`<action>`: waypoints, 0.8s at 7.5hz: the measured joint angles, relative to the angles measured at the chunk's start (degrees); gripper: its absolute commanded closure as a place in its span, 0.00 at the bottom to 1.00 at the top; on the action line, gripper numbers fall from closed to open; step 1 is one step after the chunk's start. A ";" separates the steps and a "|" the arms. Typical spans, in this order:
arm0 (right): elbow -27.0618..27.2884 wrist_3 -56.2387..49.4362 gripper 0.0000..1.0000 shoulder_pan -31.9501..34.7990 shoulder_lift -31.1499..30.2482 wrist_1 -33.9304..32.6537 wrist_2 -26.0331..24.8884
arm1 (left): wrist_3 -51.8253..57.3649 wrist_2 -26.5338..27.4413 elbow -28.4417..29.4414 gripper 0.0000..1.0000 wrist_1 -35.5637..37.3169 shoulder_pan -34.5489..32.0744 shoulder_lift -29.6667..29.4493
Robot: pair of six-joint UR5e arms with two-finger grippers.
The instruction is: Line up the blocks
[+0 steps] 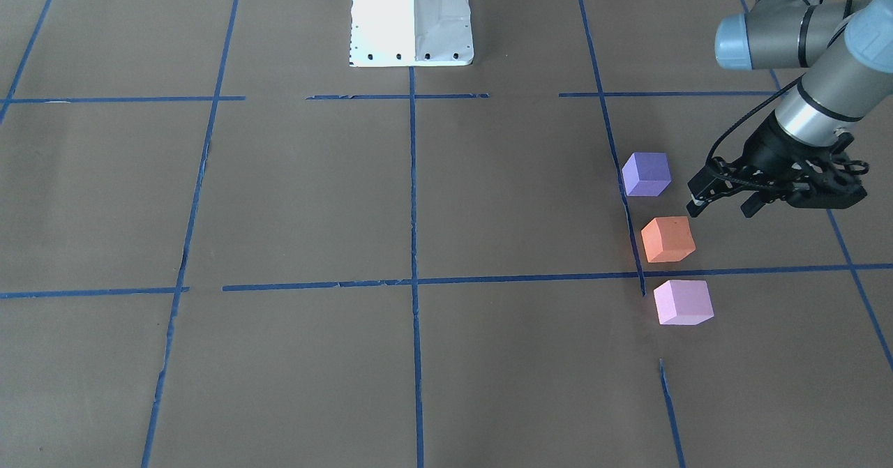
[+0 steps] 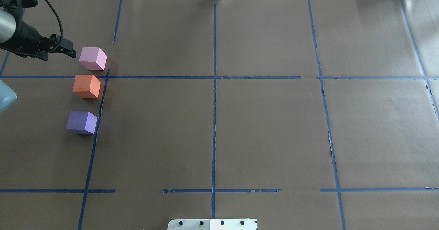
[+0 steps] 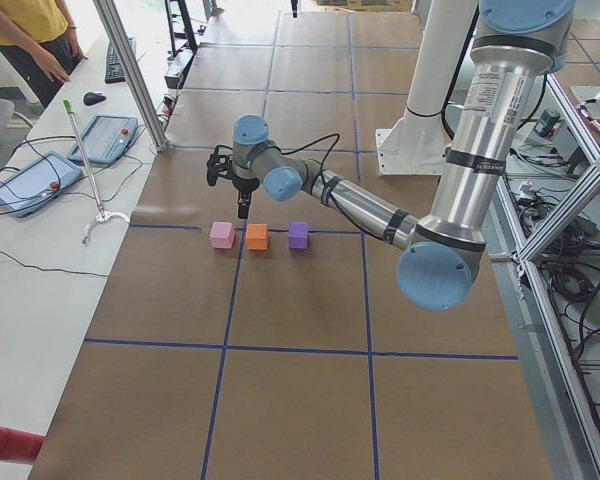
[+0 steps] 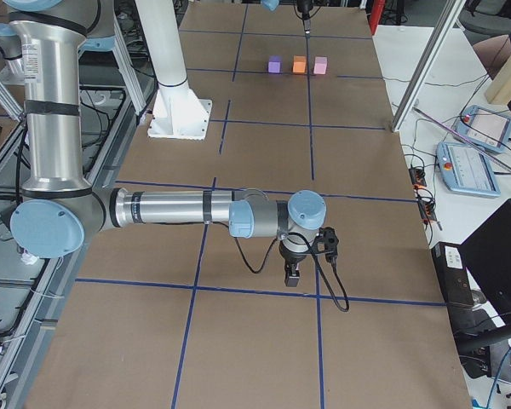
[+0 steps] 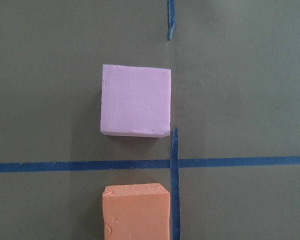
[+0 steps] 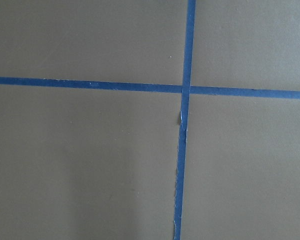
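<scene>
Three blocks stand in a row on the brown table on my left side, with small gaps between them: purple (image 1: 646,174), orange (image 1: 668,239), pink (image 1: 682,302). In the overhead view the pink block (image 2: 92,58) is farthest from me, then the orange (image 2: 86,86), and the purple (image 2: 81,122) is nearest. My left gripper (image 1: 722,208) is open and empty. It hovers above the table just outside the row, beside the pink and orange blocks. The left wrist view shows the pink block (image 5: 135,100) and the orange one (image 5: 136,212). My right gripper (image 4: 292,273) shows only in the exterior left and right views, far from the blocks, and I cannot tell its state.
Blue tape lines (image 2: 214,77) form a grid on the table; one runs right beside the row. My white base plate (image 1: 411,21) sits at the table's middle edge. A side table with tablets and a person (image 3: 25,30) is beyond the far edge.
</scene>
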 measured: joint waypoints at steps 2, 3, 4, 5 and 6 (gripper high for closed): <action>0.00 0.00 0.00 0.00 0.00 -0.01 0.01 | 4.71 0.00 -0.67 0.00 1.40 -1.56 0.31; 0.00 0.00 0.00 0.00 0.00 -0.03 -0.01 | 13.92 -0.22 0.56 0.00 2.77 -4.28 0.66; 0.00 0.00 0.00 0.00 0.00 -0.02 -0.02 | 25.32 -2.00 3.23 0.00 4.74 -9.21 1.12; 0.00 0.00 0.00 0.00 0.00 -0.01 -0.01 | 35.28 -4.67 6.25 0.01 6.20 -14.28 1.75; 0.00 0.00 0.00 0.00 0.00 0.00 -0.02 | 42.85 -6.24 8.80 0.00 6.93 -18.76 2.75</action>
